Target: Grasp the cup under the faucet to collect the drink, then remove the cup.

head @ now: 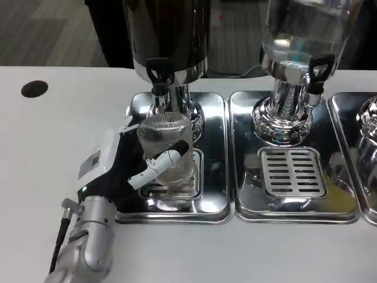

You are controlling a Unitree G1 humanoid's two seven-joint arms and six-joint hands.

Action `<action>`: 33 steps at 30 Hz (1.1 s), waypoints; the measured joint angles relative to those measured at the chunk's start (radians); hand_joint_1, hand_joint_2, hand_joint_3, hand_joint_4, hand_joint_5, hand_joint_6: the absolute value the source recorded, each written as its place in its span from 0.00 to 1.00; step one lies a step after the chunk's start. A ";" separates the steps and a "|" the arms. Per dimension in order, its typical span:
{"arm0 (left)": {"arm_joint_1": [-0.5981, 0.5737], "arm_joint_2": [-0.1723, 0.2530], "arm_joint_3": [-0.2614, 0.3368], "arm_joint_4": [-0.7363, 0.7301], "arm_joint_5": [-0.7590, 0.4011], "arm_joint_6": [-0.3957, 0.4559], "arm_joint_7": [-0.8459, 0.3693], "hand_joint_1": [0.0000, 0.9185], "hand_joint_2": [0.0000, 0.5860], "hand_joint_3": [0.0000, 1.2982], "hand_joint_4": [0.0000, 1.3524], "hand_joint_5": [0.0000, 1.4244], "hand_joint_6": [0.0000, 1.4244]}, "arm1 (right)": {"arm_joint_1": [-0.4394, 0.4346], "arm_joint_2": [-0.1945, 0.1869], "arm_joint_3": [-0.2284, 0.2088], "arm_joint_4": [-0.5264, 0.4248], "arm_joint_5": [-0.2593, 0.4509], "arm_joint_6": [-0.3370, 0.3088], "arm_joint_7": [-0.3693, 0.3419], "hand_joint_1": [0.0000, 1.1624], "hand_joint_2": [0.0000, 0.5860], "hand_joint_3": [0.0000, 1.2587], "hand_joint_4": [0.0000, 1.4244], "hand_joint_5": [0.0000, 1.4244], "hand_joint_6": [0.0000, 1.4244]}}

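Note:
A clear ribbed cup stands upright on the drip grate of the left steel tray, right below the black faucet of the dark drink dispenser. My left hand comes in from the lower left and grips the cup, with a white and black finger wrapped across its front. No liquid can be made out in the cup.
A second dispenser with clear liquid and its own black tap stands to the right over another tray with a slotted grate. A third tray's edge shows at far right. A round black hole marks the white table at left.

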 measured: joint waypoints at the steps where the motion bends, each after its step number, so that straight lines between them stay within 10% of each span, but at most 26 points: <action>1: 0.001 0.000 0.000 -0.001 0.000 0.000 -0.001 0.08 0.17 0.40 0.00 0.16 0.09 | 0.000 0.000 -0.001 0.000 0.000 -0.001 0.000 0.52 1.00 0.26 0.16 0.11 0.02; 12: 0.029 0.001 0.004 -0.023 0.001 -0.013 0.010 0.09 0.16 0.46 0.00 0.16 0.09 | -0.001 0.004 -0.011 0.000 0.000 -0.014 0.000 0.53 1.00 0.26 0.16 0.11 0.02; 33: 0.044 0.001 0.026 -0.045 0.016 -0.028 0.046 0.08 0.07 0.01 0.00 0.14 0.07 | -0.003 0.007 -0.011 0.002 0.001 -0.019 0.002 0.53 1.00 0.26 0.16 0.11 0.02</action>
